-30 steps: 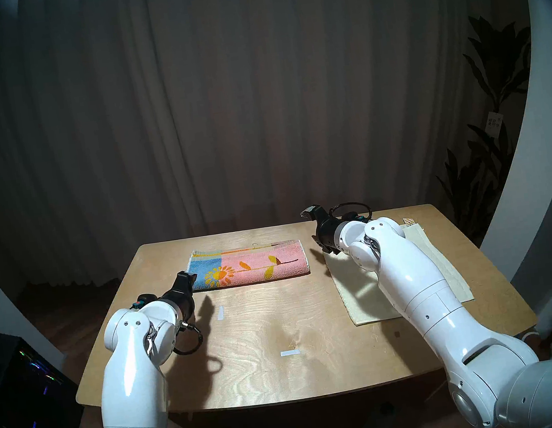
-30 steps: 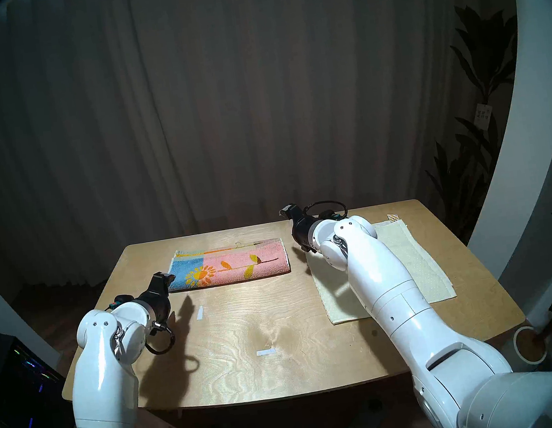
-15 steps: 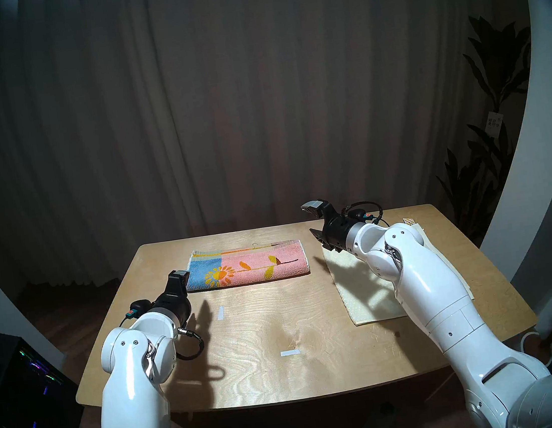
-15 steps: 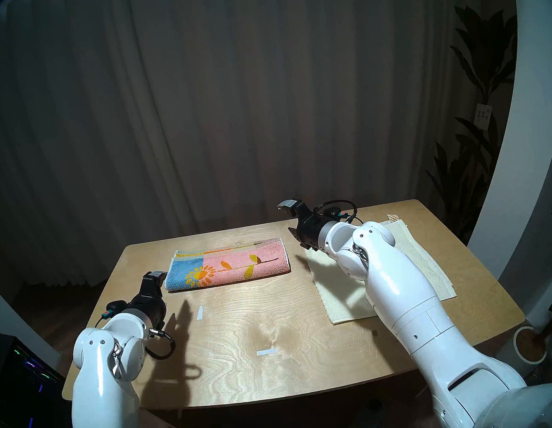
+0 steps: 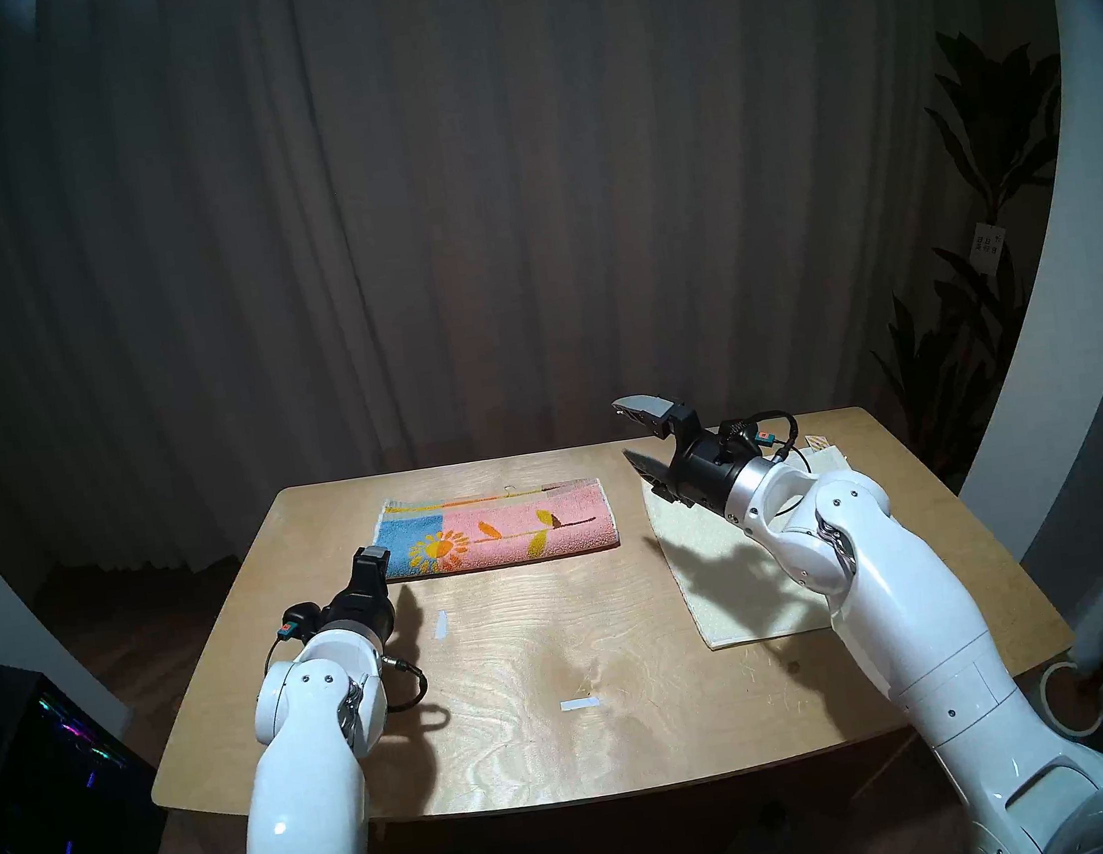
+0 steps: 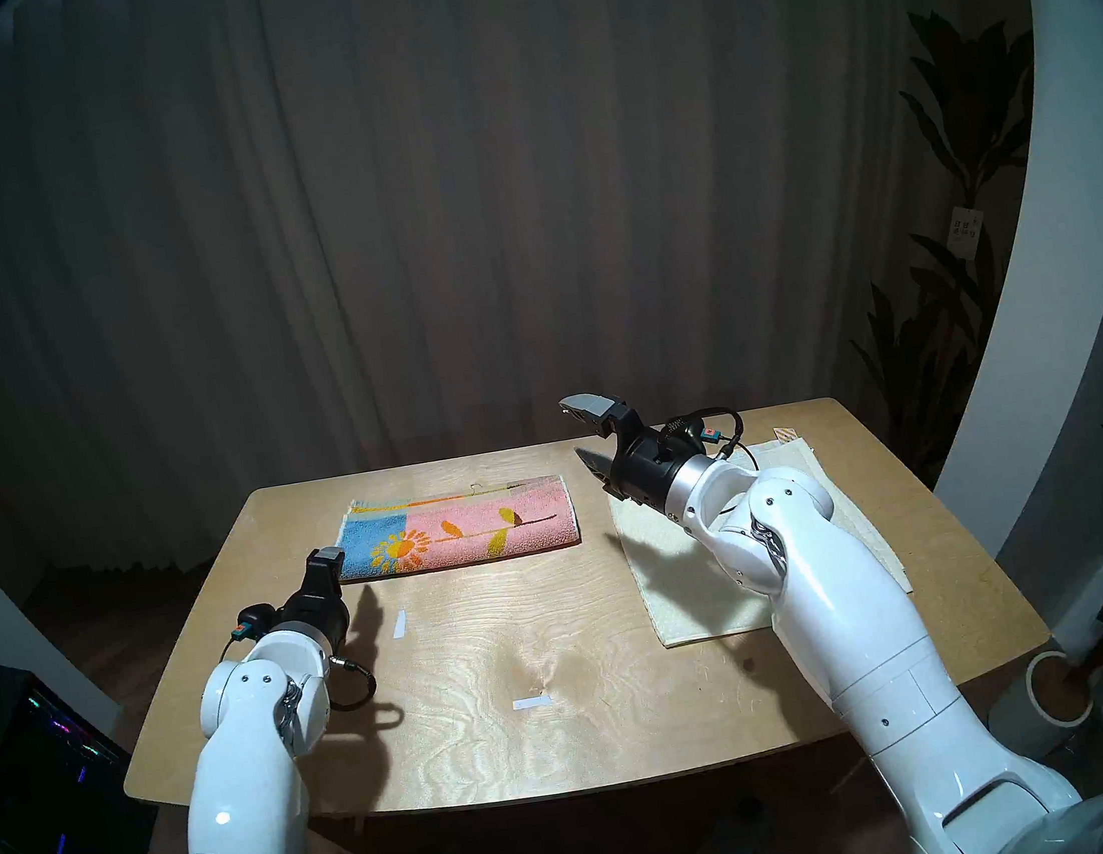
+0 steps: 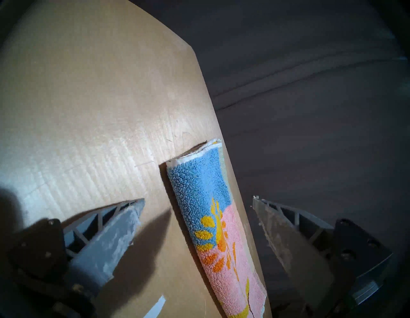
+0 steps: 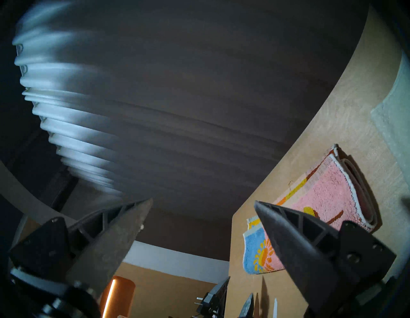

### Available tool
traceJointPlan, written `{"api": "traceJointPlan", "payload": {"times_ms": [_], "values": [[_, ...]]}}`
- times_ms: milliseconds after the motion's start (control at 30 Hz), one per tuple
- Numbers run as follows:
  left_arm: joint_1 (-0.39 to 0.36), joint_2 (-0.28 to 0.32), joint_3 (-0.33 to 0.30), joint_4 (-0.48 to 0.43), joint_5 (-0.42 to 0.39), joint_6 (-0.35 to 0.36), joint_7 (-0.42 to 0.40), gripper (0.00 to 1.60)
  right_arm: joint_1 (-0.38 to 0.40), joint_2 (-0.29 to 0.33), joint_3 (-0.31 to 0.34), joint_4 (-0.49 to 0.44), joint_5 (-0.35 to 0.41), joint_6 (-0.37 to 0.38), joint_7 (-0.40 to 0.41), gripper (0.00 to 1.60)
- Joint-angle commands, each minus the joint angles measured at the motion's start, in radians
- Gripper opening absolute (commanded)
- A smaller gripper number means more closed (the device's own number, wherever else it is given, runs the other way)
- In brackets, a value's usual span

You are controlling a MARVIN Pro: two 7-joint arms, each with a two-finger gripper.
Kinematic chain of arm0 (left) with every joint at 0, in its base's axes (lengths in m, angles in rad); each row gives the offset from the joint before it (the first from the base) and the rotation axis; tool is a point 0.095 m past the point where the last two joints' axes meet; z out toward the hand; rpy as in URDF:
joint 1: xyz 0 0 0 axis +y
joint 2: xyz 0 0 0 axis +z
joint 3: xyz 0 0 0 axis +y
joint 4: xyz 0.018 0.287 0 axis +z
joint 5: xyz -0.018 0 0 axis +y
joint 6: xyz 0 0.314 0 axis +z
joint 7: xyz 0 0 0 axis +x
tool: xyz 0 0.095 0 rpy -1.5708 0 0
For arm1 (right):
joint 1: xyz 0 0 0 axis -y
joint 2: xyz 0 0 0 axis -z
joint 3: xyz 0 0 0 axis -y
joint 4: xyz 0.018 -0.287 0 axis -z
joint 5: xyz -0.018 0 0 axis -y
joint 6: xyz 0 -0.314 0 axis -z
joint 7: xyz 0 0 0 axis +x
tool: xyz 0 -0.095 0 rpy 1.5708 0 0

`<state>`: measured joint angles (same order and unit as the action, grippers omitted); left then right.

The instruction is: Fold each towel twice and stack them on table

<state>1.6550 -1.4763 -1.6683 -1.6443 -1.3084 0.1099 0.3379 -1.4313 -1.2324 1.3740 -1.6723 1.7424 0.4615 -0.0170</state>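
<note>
**2 towels on the desk, both sets of fingers spread and empty**

The pink and blue towel [image 5: 496,533] is seen folded into a long strip at the far middle of the desk [image 5: 618,742], its blue end toward the robot's left, its fold line toward the robot. The cream towel [image 5: 715,576] is laid flat on the right side of the desk, well apart from the patterned one, and is partly covered by the right arm in the head views.

The left gripper [image 7: 197,213] is held low just beside the blue end of the patterned towel. Its fingers [image 7: 119,224] are spread, and nothing is pinched between them; the towel's edge is seen in the gap but is not touched.

The right gripper [image 5: 634,436] is raised above the far corner of the cream towel, pointed toward the patterned towel. Its fingers [image 8: 295,235] are spread wide and nothing is held.

2 white tape marks [image 5: 579,703] are seen on the bare wood near the middle.
</note>
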Motion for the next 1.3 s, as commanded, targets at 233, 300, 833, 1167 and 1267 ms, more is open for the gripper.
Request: {"api": "traceJointPlan", "payload": {"times_ms": [233,300,833,1167,1267], "values": [[-0.127,0.002,0.032,0.13,0.08,-0.101,-0.06,1.6,-0.071,0.014,0.04,-0.083,-0.039,-0.051,0.096,1.6],[-0.128,-0.003,0.031,0.139,0.08,-0.108,-0.051,1.6,-0.07,0.012,0.04,-0.082,-0.044,-0.056,0.099,1.6],[-0.198,0.038,0.065,0.187,0.077,-0.005,0.032,1.6,-0.052,-0.006,0.049,-0.072,-0.05,-0.077,0.075,1.6],[-0.277,0.042,0.073,0.273,0.067,0.023,0.069,1.6,-0.049,-0.011,0.061,-0.072,-0.047,-0.098,0.059,1.6],[-0.3,0.047,0.082,0.299,0.069,0.031,0.069,1.6,-0.048,-0.011,0.064,-0.073,-0.049,-0.105,0.054,1.6]]}}
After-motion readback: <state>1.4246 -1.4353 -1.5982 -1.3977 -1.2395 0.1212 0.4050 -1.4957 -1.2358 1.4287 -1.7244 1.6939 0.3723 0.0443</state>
